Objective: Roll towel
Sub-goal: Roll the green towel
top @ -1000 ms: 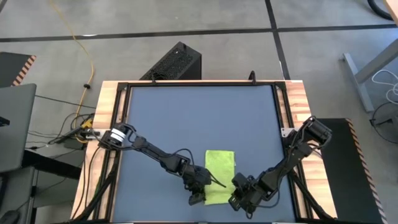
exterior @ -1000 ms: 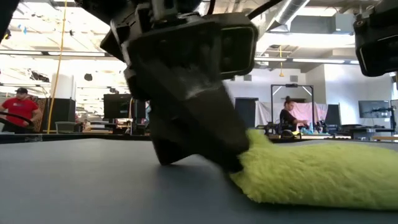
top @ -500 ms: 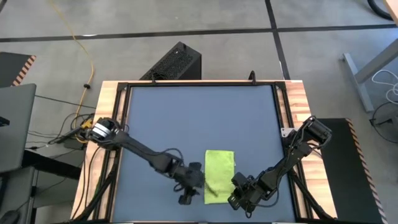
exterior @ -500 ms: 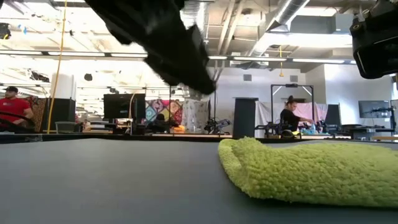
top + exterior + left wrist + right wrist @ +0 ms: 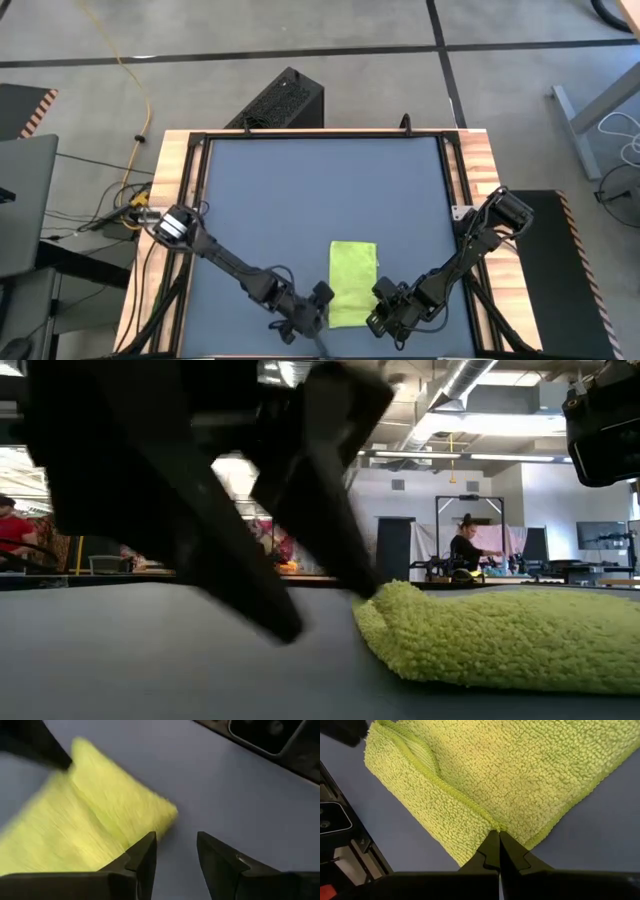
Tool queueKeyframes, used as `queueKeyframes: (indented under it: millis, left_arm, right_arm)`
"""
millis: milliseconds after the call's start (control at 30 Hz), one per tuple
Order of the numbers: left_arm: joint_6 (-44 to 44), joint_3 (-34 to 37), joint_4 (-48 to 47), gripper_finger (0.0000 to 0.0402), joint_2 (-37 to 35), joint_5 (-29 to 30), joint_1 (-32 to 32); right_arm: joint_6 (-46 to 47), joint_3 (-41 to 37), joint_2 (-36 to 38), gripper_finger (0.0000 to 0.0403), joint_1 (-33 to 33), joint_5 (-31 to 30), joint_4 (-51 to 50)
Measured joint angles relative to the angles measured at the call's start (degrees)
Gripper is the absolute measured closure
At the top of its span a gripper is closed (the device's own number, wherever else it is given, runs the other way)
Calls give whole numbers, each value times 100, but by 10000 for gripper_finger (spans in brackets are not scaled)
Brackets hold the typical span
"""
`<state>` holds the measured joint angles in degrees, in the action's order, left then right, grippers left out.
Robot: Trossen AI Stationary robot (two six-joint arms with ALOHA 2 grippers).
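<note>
Lying folded into a narrow rectangle near the front edge of the table (image 5: 300,180), a little right of centre, the towel (image 5: 352,283) rests flat on the dark mat. The left gripper (image 5: 312,322) sits low at the towel's near-left corner, its fingers (image 5: 142,855) apart with only bare mat between them. The right gripper (image 5: 383,318) is at the towel's near-right corner, fingers pressed together with their tips on its hem.
</note>
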<state>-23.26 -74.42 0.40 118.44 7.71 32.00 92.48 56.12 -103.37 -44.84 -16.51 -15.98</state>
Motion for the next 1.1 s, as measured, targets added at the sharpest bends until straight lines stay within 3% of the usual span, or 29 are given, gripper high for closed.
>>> queueKeyframes:
  millis: [167, 367, 467, 733, 967, 1100]
  left_arm:
    - [-1032, -274, 94, 270, 82, 1098, 340]
    - [-1296, -277, 126, 270, 163, 860, 299]
    - [-1557, -392, 137, 270, 418, 1051, 274]
    - [-1096, -932, -354, 270, 788, 1293, 246]
    - [-431, -941, -504, 272, 791, 884, 157]
    - [-41, -941, -598, 304, 797, 763, 131]
  right_arm:
    - [-7, 0, 0, 388, 0, 11, 15]
    - [0, 0, 0, 388, 0, 15, 25]
    - [3, 0, 0, 388, 0, 17, 56]
    - [49, 0, -2, 388, -1, 51, 113]
    - [101, 0, -3, 388, 0, 81, 100]
    - [59, 2, -2, 388, -2, 85, 89]
